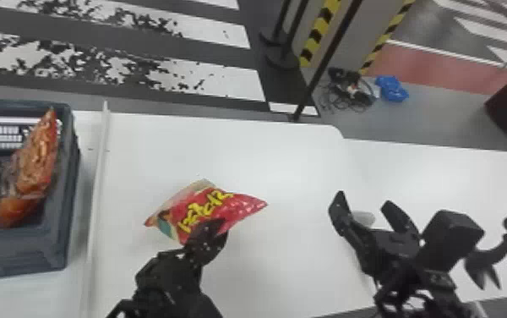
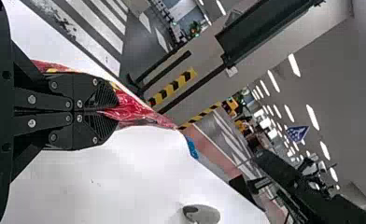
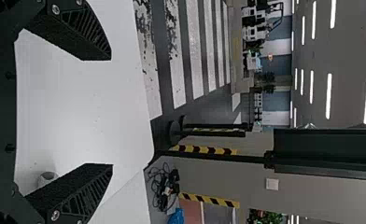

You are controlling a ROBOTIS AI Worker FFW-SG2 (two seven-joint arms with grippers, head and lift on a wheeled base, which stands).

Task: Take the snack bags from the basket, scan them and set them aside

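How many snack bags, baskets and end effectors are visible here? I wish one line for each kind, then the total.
Snack bags: 2 (orange bag, red bag)
Baskets: 1 (the basket around the orange bag)
End effectors: 2 (left end effector, right end effector)
Total: 5

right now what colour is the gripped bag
The snack bag is mostly red with yellow lettering, clearest in head view.

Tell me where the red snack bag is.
In the head view, the red snack bag is held in the left tool over the table, right of the dark basket.
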